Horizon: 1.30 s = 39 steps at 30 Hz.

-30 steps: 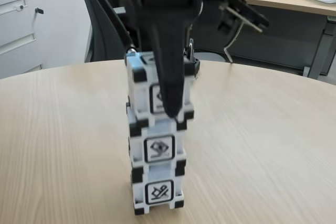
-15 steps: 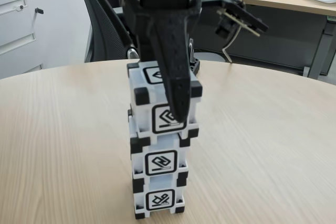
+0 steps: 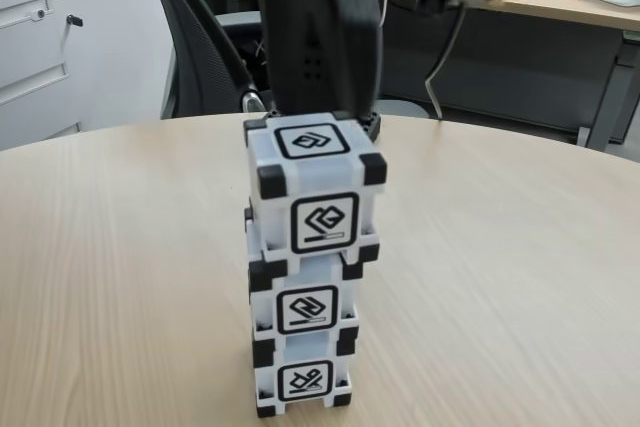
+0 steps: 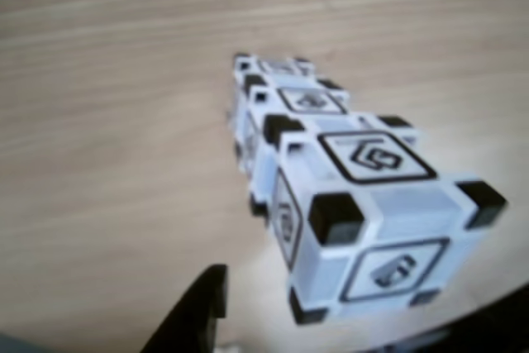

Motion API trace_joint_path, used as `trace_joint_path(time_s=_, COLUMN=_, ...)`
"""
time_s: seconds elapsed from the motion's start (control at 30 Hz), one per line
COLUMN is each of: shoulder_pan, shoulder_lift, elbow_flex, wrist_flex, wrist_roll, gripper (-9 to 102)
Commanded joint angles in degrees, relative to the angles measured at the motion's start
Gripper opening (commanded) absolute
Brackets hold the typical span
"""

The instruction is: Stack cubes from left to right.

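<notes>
Your three cubes stood as one upright tower near the front edge of the surface (image 3: 520,277) in the fixed view: the bottom cube (image 3: 302,380) on the wood, the middle cube (image 3: 303,304) on it, and the top cube (image 3: 315,187) capping them, turned a little out of square with the two below so its corners overhung slightly. What mattered for your next move was that the tower's long axis ran straight up and your hand (image 3: 320,47) sat directly above and just behind the top cube, apart from it, not around it. Its dark body filled the space over the stack, and I judged that any way out had to be upward, since a sideways sweep would have caught the top cube. In the other view the stack ran away from the camera, the top cube (image 4: 372,204) nearest, with a dark finger (image 4: 194,320) low at the left, clear of the cube's side. Your hand's fingers were spread wide; nothing was held between them. The stacking looked complete.
</notes>
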Motion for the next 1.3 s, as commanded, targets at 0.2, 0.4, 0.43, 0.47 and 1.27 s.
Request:
trace_joint_path(time_s=0.2, shoulder_pan=-1.32, shoulder_lift=5.19, elbow_flex=-0.79, wrist_flex=0.62, wrist_roll=2.64, gripper=43)
trace_joint_path(time_s=0.4, shoulder_pan=-10.63, shoulder_lift=5.19, elbow_flex=-1.32, wrist_flex=0.62, wrist_roll=7.12, gripper=1)
trace_joint_path(time_s=0.43, shoulder_pan=-11.87, shoulder_lift=5.19, elbow_flex=-0.97, wrist_flex=0.62, wrist_roll=9.58, gripper=0)
trace_joint_path(time_s=0.47, shoulder_pan=-12.92, shoulder_lift=5.19, elbow_flex=-0.79, wrist_flex=0.62, wrist_roll=11.34, gripper=0)
trace_joint_path(time_s=1.27, shoulder_pan=-17.23, shoulder_lift=4.92, elbow_flex=-0.62, wrist_flex=0.53, wrist_roll=16.96, gripper=0)
